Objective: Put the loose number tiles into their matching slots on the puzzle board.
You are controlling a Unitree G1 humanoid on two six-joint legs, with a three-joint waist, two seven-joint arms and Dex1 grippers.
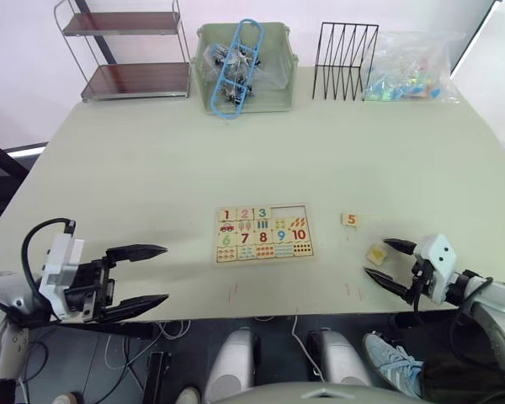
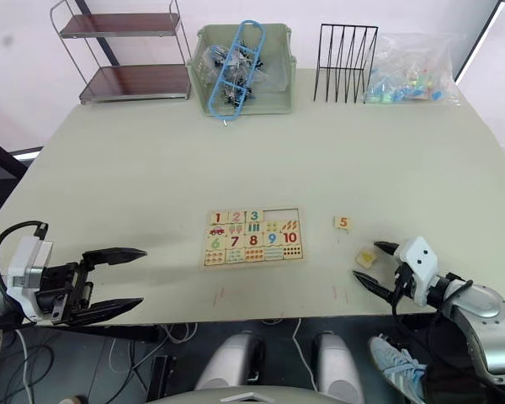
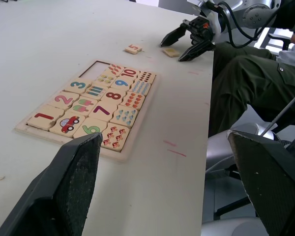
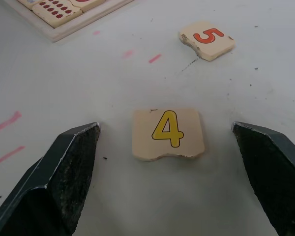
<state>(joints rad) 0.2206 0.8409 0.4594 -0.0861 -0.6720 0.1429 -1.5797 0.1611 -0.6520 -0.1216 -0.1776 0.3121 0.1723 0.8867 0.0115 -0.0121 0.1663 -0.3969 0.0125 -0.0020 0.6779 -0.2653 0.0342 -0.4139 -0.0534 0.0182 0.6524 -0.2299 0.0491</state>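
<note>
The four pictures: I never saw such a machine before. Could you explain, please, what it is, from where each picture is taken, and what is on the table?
It is a humanoid robot with two arms, each ending in a gripper of two black fingers. The two wide pictures come from cameras in its head, looking down over a table. The other two come from cameras on its wrists, looking along the fingers.

The left gripper is open and holds nothing. The right gripper is open around the 4 tile, which lies flat on the table. The 5 tile lies nearby. The puzzle board has 1, 2 and 3 in place and two empty slots.

At the far edge stand a shelf rack, a green basket, a wire file rack and a clear bag.
</note>
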